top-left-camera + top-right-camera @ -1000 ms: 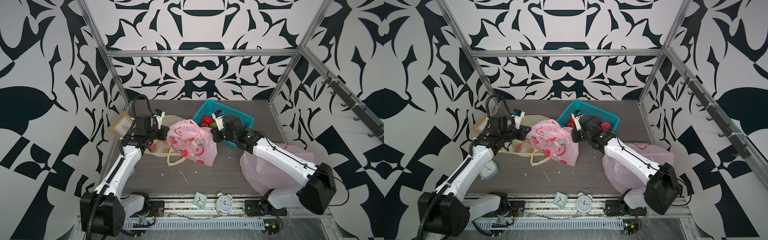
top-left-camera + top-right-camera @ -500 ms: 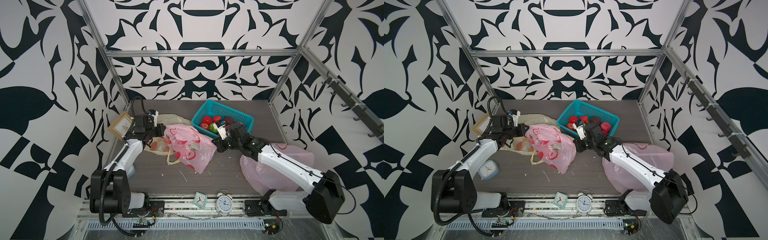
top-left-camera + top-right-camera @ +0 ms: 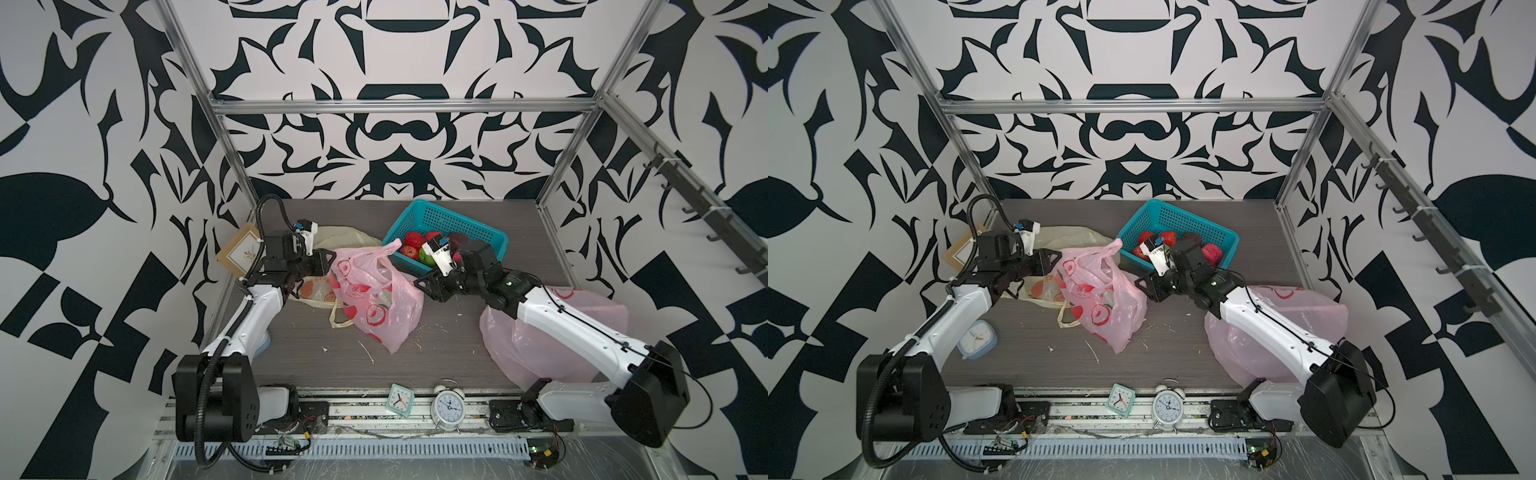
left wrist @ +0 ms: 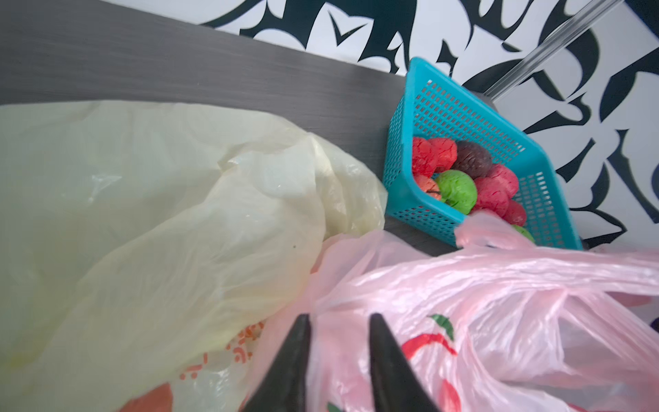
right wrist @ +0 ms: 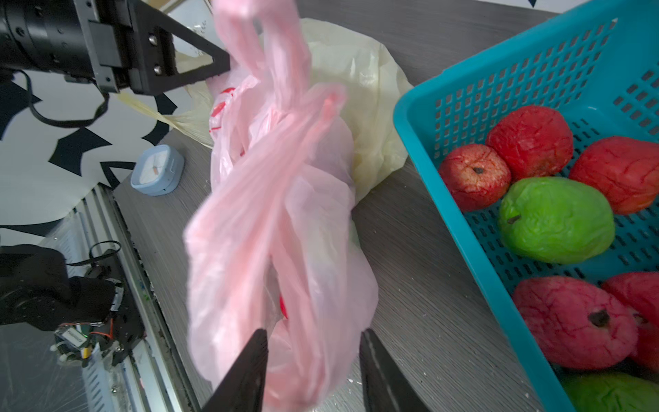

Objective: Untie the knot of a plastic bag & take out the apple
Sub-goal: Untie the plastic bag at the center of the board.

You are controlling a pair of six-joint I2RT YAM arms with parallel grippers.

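Pink plastic bag point(image 3: 376, 297) lies slumped on the table point(image 3: 449, 353) between both arms, handles loose (apple inside not discernible). Left end effector point(image 4: 338, 319) is released, tips at the bag's upper edge. Right end effector point(image 5: 314, 331) is released, just beside the bag, near the teal basket point(image 3: 478, 224).

Pink fruit-printed plastic bag point(image 3: 374, 299), handles sticking up, slumped on the grey table point(image 3: 449, 345)

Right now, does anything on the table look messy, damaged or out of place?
Small white scraps litter the table near the pink bag, and a second pink bag lies beneath the right arm. The apples in the blue basket look wrinkled.
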